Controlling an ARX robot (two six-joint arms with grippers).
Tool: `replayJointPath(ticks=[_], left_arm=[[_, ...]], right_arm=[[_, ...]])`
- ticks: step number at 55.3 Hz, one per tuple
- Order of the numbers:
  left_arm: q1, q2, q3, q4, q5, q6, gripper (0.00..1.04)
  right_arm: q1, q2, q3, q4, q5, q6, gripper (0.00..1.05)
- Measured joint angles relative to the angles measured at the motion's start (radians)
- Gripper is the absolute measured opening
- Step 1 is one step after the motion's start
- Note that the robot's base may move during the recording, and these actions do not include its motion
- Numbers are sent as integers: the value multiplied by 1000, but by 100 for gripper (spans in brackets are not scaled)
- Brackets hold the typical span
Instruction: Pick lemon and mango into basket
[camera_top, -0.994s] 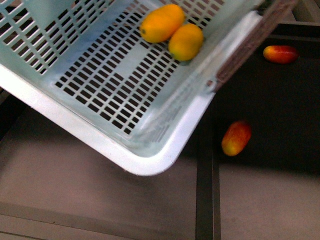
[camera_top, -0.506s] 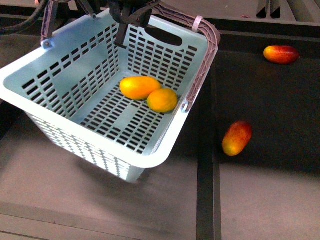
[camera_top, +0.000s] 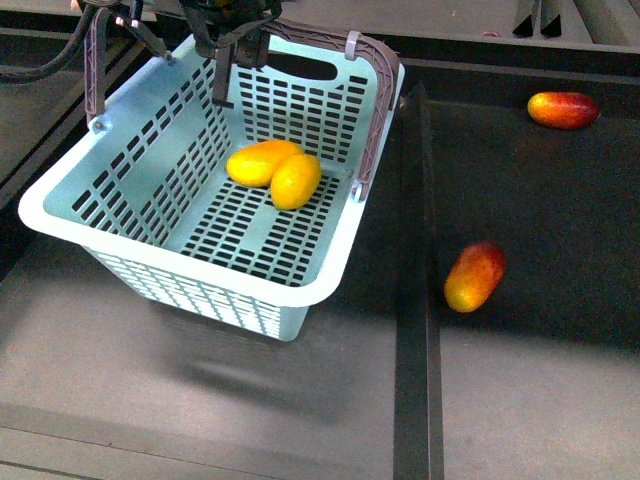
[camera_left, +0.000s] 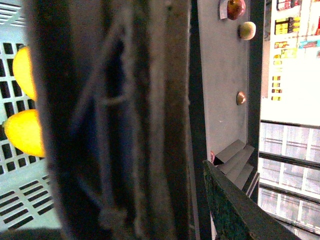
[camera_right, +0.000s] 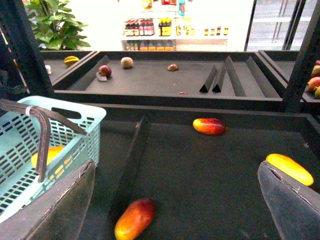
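Observation:
The light teal basket (camera_top: 190, 285) stands on the dark left counter, with its brown handle (camera_top: 375, 90) raised over it. Inside lie the longer orange-yellow mango (camera_top: 256, 162) and the shorter yellow lemon (camera_top: 297, 181), touching each other. My left gripper (camera_top: 232, 38) is shut on the basket's handle. In the left wrist view a blurred dark strip fills the picture, with one finger (camera_left: 235, 212) beside it. My right gripper (camera_right: 175, 210) is open and empty above a dark tray; the basket (camera_right: 75, 120) is beside it.
Two red-and-yellow fruits (camera_top: 474, 276) (camera_top: 563, 109) lie in the right tray, past a black divider (camera_top: 412, 330). The right wrist view shows them (camera_right: 135, 218) (camera_right: 209, 126), a yellow-orange fruit (camera_right: 290, 169) and a back shelf with small fruits (camera_right: 126, 62).
The basket was tilted up close to the camera; it has dropped back, levelled and shifted left onto the counter. The two fruits stayed together on its floor.

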Motion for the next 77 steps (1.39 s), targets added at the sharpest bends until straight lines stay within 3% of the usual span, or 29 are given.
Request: replayJointPath(ticks=[15, 23, 29, 35, 39, 42, 45, 49, 54, 58, 67, 77], left_arm=[[0, -69, -109, 42, -40, -16, 71], [-9, -251, -266, -10, -185, -69, 99], [-24, -385, -348, -160, -286, -109, 98], [-60, -463, -355, -344, -335, -148, 98], [-88, -489, -353, -374, -341, -163, 98], [-88, -510, -412, -204, -267, -41, 92], [-67, -551, -560, 129, -149, 250, 81], [-22, -612, -771, 531, -79, 721, 67], [44, -721, -948, 785, -39, 1175, 49], [89, -803, -1042, 833, -5, 1384, 35], [152, -921, -1203, 839, 76, 1533, 3], [227, -1084, -1329, 814, 140, 1562, 3]], right_arm=[[0, 0, 0, 0, 0, 0, 96], [0, 0, 0, 0, 0, 0, 96], [0, 0, 0, 0, 0, 0, 96], [0, 0, 0, 0, 0, 0, 96], [0, 0, 0, 0, 0, 0, 96], [0, 0, 0, 0, -1, 0, 96], [0, 0, 0, 0, 0, 0, 96], [0, 0, 0, 0, 1, 0, 96], [0, 0, 0, 0, 0, 0, 96], [0, 0, 0, 0, -1, 0, 96], [0, 0, 0, 0, 0, 0, 96], [0, 0, 0, 0, 0, 0, 96]])
